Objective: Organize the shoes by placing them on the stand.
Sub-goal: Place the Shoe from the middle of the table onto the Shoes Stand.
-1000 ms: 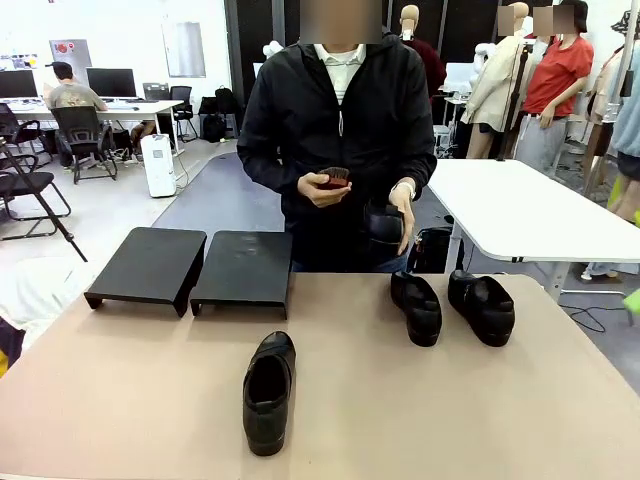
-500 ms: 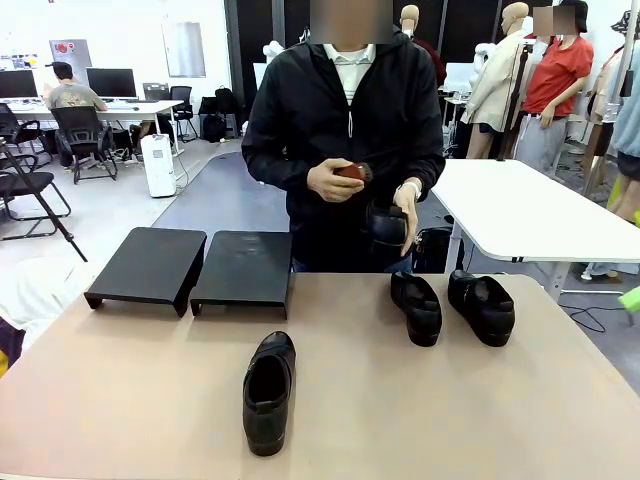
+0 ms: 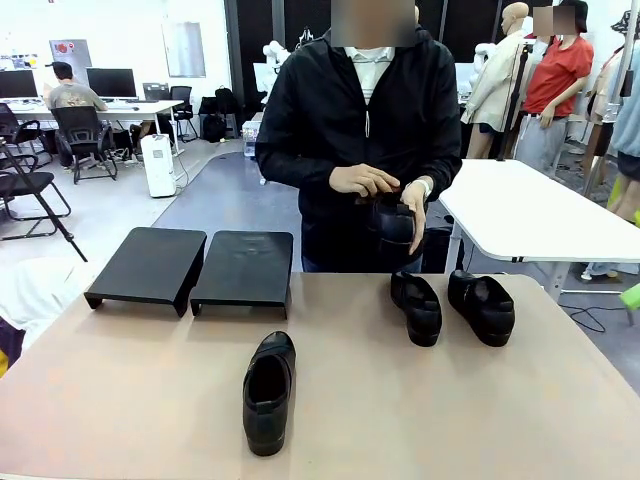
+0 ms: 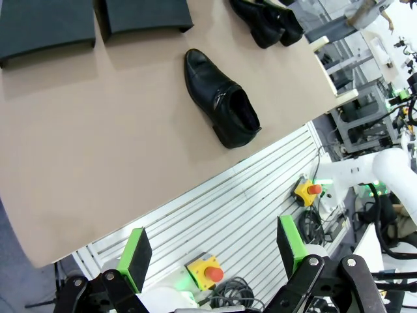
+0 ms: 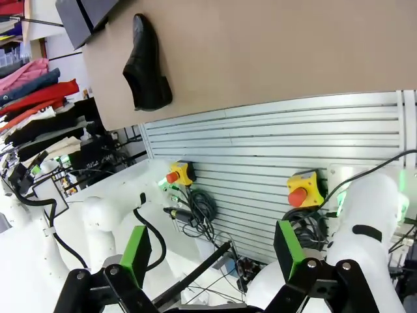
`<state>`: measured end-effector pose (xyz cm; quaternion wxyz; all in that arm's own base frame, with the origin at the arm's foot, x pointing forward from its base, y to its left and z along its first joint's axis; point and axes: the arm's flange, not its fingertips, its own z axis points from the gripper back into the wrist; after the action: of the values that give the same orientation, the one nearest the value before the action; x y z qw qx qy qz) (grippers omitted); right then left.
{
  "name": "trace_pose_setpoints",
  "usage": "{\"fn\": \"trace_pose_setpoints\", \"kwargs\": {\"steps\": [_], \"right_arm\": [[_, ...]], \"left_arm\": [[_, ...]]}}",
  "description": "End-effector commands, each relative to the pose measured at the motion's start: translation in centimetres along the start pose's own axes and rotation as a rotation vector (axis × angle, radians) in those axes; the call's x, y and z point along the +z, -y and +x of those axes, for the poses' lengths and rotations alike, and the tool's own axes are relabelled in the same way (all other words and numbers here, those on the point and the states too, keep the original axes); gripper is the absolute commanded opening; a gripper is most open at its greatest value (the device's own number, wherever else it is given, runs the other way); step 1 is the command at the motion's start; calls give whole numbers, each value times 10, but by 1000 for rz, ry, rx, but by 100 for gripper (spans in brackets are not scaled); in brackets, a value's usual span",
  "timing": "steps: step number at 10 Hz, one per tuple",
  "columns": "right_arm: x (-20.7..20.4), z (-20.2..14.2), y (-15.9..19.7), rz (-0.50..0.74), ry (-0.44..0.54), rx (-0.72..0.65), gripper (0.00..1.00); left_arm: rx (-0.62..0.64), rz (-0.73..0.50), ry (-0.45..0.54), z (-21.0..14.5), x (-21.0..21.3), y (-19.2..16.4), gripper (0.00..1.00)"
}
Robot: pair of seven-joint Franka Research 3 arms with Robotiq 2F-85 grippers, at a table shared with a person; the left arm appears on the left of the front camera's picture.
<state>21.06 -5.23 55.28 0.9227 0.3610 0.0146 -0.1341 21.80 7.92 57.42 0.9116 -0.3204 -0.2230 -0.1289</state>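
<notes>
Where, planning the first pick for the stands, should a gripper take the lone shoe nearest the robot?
Likely the heel collar of the lone shoe, from above: it stands on its sole, opening up, heel toward the robot, so one finger fits inside the rim, one outside.

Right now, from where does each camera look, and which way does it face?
Front view: sits between the arms, faces across the table at the person, whose hands hold a shoe.
Left wrist view: above the robot's side, looks down past the open left gripper at the table's near edge and the lone shoe.
Right wrist view: rolled sideways, looks down past the open right gripper at the robot's base and the table's edge.
Shared: all three show the lone shoe.
</notes>
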Motion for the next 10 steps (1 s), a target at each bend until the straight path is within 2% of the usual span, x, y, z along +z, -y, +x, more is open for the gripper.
{"fn": "trace_pose_setpoints", "kwargs": {"steps": [1,4,5,6,7,8,10], "right_arm": [[5,1,5,-15,-4,24,100],[5,1,5,-15,-4,24,100],[5,1,5,-15,-4,24,100],[5,1,5,-15,-4,24,100],[5,1,5,-15,-4,24,100],[5,1,5,-15,-4,24,100],[5,1,5,-15,-4,24,100]], "left_arm": [[-14,-18,5,0,1,0,100],[0,0,0,0,0,0,100],[-45,120,-74,22,-38,50,100],[-161,175,-213,45,-103,120,100],[-229,301,-276,55,-160,174,100],[-295,296,-373,64,-219,219,100],[-296,295,-446,57,-299,274,100]]}}
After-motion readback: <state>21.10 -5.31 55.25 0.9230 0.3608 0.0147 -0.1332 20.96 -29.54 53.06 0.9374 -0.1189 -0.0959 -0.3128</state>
